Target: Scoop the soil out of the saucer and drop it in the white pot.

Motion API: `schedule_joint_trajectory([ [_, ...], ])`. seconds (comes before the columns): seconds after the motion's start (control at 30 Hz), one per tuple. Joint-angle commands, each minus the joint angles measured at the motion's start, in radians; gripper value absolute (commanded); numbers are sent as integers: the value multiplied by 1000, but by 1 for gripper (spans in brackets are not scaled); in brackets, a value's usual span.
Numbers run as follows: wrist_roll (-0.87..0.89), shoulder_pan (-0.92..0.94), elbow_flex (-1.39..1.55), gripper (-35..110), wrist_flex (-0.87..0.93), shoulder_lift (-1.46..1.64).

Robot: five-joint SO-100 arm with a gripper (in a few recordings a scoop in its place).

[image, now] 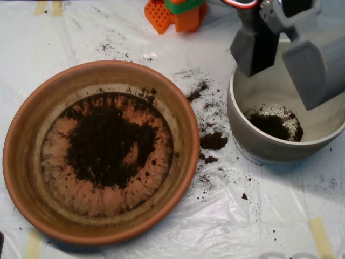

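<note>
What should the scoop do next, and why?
Probably swing back to the saucer for more. The scoop hangs open over the white pot, which already has some soil inside, while a big dark patch sits in the saucer.

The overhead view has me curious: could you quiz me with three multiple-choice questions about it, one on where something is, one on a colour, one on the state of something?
1. Where is the scoop?
A. above the white pot
B. over the saucer
C. resting on the table

2. What colour is the saucer?
A. blue
B. orange-brown
C. white

3. What is the state of the scoop?
A. shut tight
B. buried in soil
C. open, its two halves apart

Answers:
1 A, its grey halves hang over the pot's upper rim at top right.
2 B, the wide dish is terracotta clay.
3 C, a clear gap shows between the halves, with soil already lying in the pot below.
</note>
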Motion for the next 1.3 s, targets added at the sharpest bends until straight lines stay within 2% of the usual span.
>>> schedule_joint_trajectory([
  [0.0,2,20,-95,37,26,48],
  [0.17,17,126,-29,39,23,101],
  [0.37,52,314,318,44,-184,314],
  [0.6,78,505,624,44,-351,400],
  [0.97,89,607,893,42,-474,442],
  [1.27,74,723,1026,49,-606,347],
])
